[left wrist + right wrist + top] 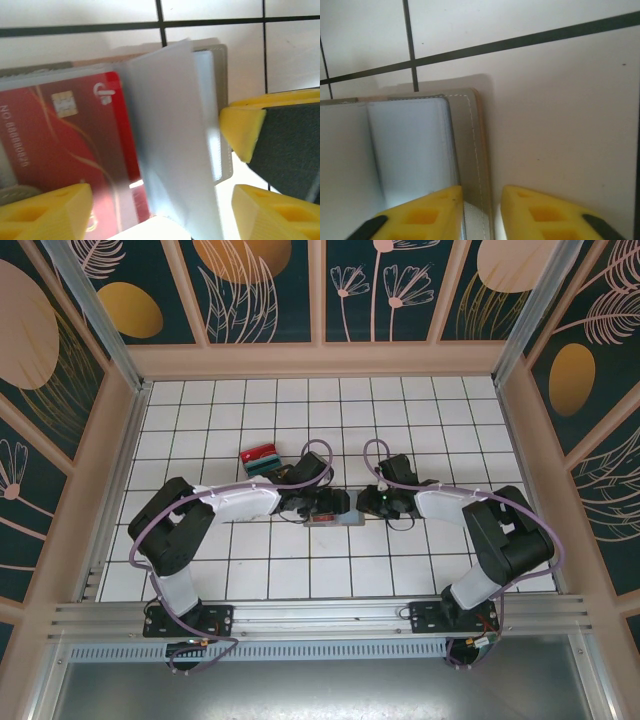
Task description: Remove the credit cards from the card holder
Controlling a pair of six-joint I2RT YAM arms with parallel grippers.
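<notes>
left gripper (325, 505) over white tiled table (300, 575), floral panels (260, 285) around

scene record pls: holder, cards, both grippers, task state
card holder: lies open on the table, between the two grippers
red card: in a clear sleeve of the card holder, not yet out
loose cards: small red and teal stack on the table, apart from the card holder, beyond the left arm
left gripper: open, fingers wide apart over the card holder
right gripper: slightly open, card holder's stitched edge between the fingers
task state: unfinished, at least one card inside
</notes>
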